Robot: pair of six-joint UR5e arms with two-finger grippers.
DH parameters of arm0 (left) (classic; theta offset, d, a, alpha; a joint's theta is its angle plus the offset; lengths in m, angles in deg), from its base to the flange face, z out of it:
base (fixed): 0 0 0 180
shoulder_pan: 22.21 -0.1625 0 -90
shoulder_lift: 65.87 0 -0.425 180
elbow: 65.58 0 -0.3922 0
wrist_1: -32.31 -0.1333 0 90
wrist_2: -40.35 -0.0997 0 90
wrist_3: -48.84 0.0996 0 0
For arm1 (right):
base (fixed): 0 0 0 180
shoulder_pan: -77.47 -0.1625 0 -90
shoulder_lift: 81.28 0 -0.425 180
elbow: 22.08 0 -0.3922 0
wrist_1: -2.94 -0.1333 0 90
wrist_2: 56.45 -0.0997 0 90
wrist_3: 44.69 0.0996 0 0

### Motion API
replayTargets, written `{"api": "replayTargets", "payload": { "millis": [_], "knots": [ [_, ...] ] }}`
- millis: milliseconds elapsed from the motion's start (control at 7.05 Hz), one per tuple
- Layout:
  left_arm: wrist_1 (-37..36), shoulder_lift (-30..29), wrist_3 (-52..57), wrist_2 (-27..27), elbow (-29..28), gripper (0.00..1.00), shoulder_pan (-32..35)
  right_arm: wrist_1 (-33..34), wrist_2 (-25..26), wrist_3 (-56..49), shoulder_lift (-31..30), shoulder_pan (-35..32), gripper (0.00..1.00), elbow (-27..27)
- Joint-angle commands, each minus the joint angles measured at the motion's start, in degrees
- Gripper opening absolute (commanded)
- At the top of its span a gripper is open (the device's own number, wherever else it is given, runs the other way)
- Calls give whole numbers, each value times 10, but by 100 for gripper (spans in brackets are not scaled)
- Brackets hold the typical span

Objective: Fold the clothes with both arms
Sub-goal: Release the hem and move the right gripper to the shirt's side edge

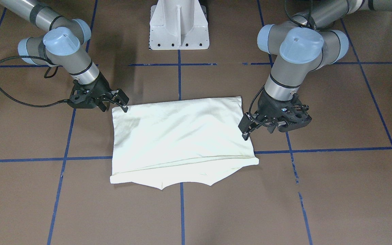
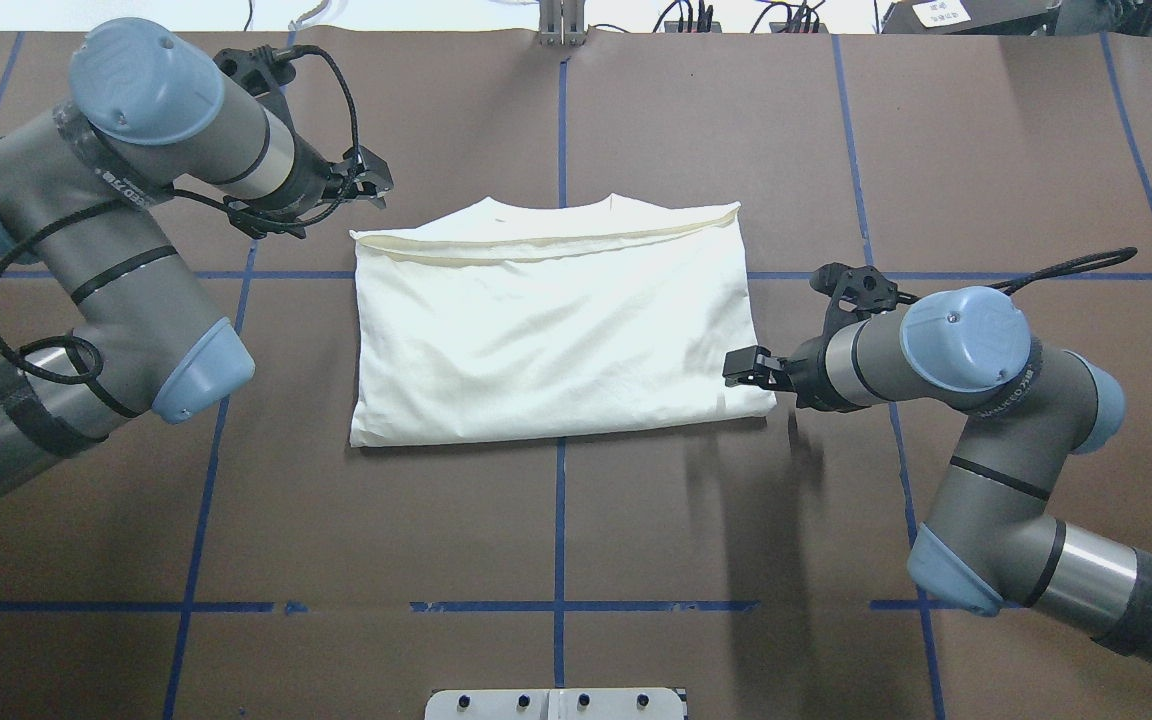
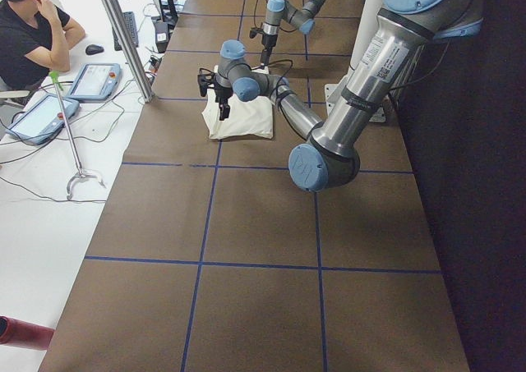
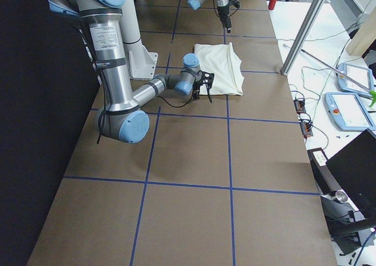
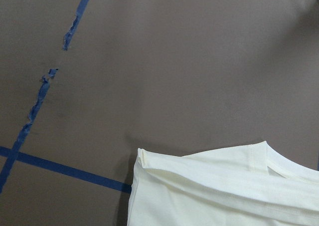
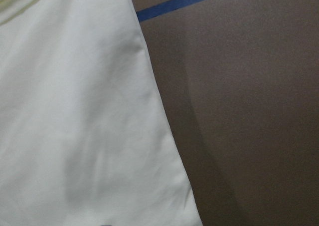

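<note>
The clothes are one cream-white shirt (image 1: 182,136) (image 2: 546,340), folded into a rectangle in the middle of the brown table. Its plain side faces up and the collar edge points away from the robot; no print shows. My left gripper (image 1: 245,131) (image 2: 371,180) hovers open beside the shirt's left edge toward the far corner, holding nothing. The left wrist view shows that corner of the shirt (image 5: 224,186) lying flat. My right gripper (image 1: 121,102) (image 2: 744,366) is open at the shirt's near right corner, low over the table. The right wrist view shows the shirt's (image 6: 75,111) right edge.
The white pedestal base (image 1: 179,30) stands behind the shirt on the robot's side. Blue tape lines (image 2: 560,520) grid the table. Off the table's far side, a seated person (image 3: 33,27), control tablets (image 3: 94,80) and a metal post (image 3: 123,35).
</note>
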Motion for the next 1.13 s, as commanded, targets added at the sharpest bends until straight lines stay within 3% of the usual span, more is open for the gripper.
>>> {"api": "replayTargets", "payload": {
  "millis": [0,142,709,992],
  "knots": [
    [0,0,0,0,0,100,0,0,-2,-2,0,1,26,1],
    [1,0,0,0,0,100,0,0,-7,-5,1,1,0,-1],
    [1,0,0,0,0,100,0,-1,-15,-6,-17,1,0,-32],
    [1,0,-1,0,2,100,0,-2,-18,-2,-167,73,0,-182]
  ]
}}
